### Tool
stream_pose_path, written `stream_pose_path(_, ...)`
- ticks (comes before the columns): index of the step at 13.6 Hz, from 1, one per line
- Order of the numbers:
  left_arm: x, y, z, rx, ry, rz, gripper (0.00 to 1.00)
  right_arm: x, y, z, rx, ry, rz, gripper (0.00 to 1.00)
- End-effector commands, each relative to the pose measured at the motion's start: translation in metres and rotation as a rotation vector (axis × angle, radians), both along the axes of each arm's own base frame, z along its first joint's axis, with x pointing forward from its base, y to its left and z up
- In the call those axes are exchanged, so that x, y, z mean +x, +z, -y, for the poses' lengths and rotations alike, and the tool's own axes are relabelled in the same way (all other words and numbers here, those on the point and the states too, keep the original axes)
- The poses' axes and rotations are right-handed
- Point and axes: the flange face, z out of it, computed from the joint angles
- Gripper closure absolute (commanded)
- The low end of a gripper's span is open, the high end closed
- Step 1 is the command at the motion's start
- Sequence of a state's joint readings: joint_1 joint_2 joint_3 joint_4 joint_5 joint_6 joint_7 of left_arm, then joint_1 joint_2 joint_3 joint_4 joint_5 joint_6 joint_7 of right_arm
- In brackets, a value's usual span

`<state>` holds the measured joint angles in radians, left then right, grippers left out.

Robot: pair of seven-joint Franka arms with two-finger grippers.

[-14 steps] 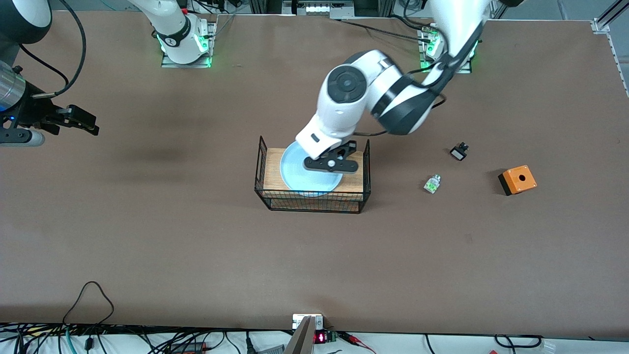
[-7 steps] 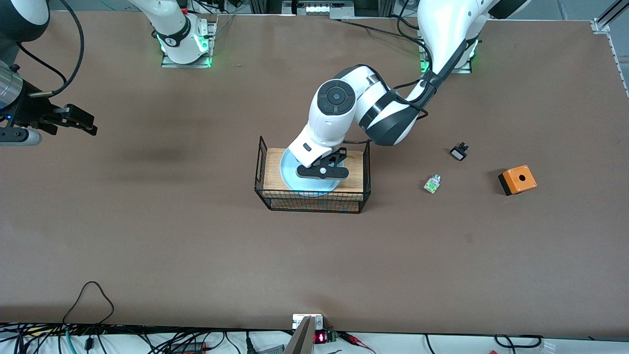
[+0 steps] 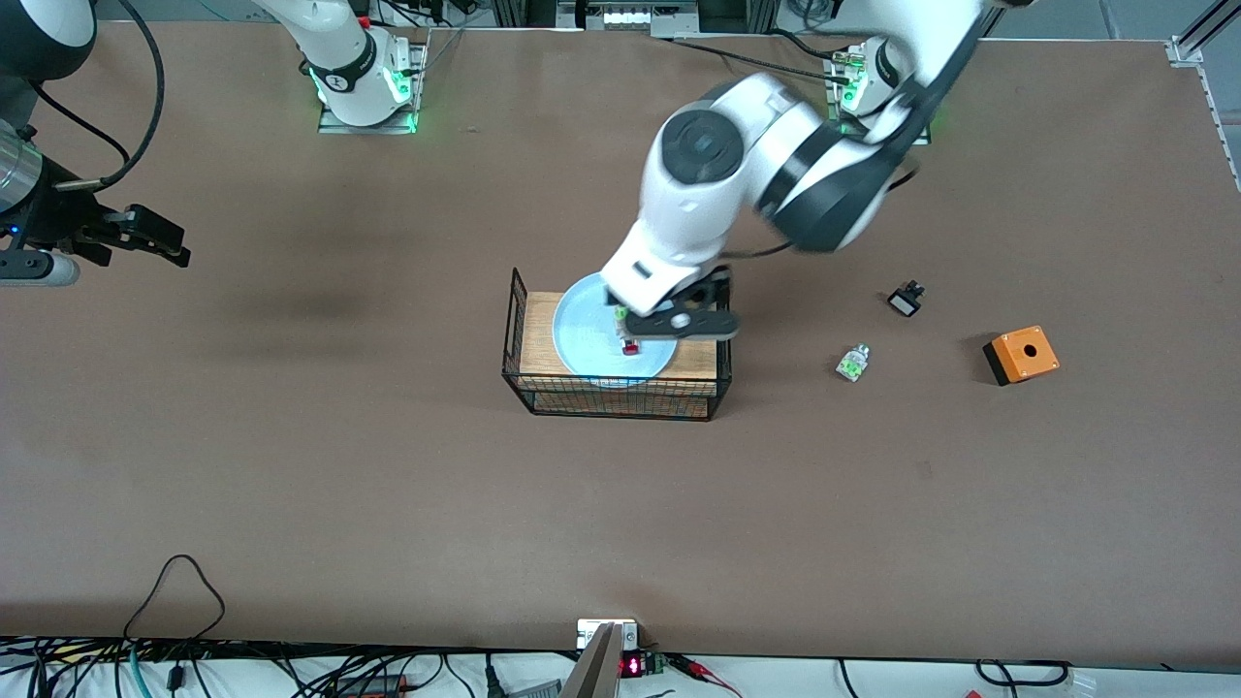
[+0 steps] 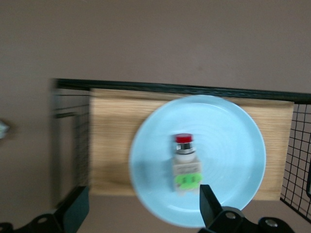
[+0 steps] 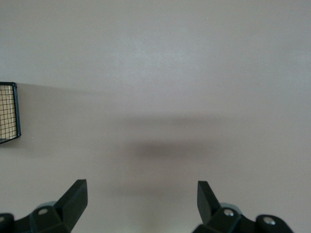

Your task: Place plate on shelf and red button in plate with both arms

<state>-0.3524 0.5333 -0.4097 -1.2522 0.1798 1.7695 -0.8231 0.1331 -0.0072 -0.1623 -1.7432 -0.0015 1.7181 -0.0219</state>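
The pale blue plate (image 3: 585, 339) (image 4: 228, 141) lies on the wooden floor of a black wire basket (image 3: 514, 334) (image 4: 72, 121) at mid-table. On the plate lies the red button (image 3: 628, 342) (image 4: 185, 162), on its side, white body with green tab and red tip. My left gripper (image 3: 676, 324) (image 4: 142, 206) hangs open above the plate's edge toward the left arm's end, its fingers apart from the button and holding nothing. My right gripper (image 3: 155, 239) (image 5: 141, 199) waits open and empty over bare table at the right arm's end.
Toward the left arm's end of the table lie a white-green part (image 3: 852, 363), a black-and-white part (image 3: 906, 299) and an orange box with a hole (image 3: 1021, 355). The basket's wire walls stand up around the plate.
My left gripper went from shut to open, let go of the red button onto the plate, and rose away toward the left arm's end. The right arm has stayed put.
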Motion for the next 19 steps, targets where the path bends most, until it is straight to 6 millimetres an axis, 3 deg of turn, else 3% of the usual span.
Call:
stream_pose_path(1, 0.008, 0.043, -0.062, 0.068, 0.077, 0.007, 0.0, -0.003, 0.013, 0.001, -0.001, 0.009, 0.013, 0.0)
stream_pose_path(4, 0.015, 0.039, -0.112, 0.161, 0.103, -0.102, 0.0, -0.001, 0.015, 0.0, -0.001, 0.009, 0.018, 0.0)
stream_pose_path(5, 0.02, 0.039, -0.133, 0.18, 0.116, -0.131, 0.0, 0.002, 0.006, 0.0, -0.003, 0.008, 0.003, 0.0)
stream_pose_path(6, 0.021, 0.049, -0.152, 0.19, 0.085, -0.151, 0.0, 0.005, -0.001, -0.002, -0.006, 0.011, -0.01, 0.0)
stream_pose_path(8, 0.029, 0.069, -0.194, 0.174, -0.008, -0.147, 0.0, 0.002, 0.014, -0.002, -0.001, 0.013, 0.01, 0.0)
stream_pose_path(9, 0.028, 0.082, -0.204, 0.166, -0.067, -0.134, 0.0, -0.003, 0.02, 0.002, 0.001, 0.004, -0.01, 0.0)
stream_pose_path(11, 0.034, 0.101, -0.256, 0.114, -0.153, -0.118, 0.0, 0.0, 0.014, 0.001, -0.001, 0.006, -0.028, 0.0)
stream_pose_path(13, 0.03, 0.104, -0.305, 0.067, -0.222, -0.088, 0.0, 0.0, 0.016, 0.002, -0.006, 0.006, -0.027, 0.0)
stream_pose_path(15, 0.012, 0.1, -0.334, 0.06, -0.259, -0.016, 0.0, 0.0, 0.029, 0.003, -0.004, 0.003, -0.001, 0.0)
stream_pose_path(17, -0.004, 0.096, -0.367, 0.068, -0.215, 0.042, 0.0, 0.003, 0.029, 0.006, -0.003, -0.007, 0.009, 0.0)
stream_pose_path(19, -0.007, 0.092, -0.371, 0.066, -0.211, 0.03, 0.0, 0.006, 0.025, 0.004, -0.004, -0.004, 0.009, 0.0)
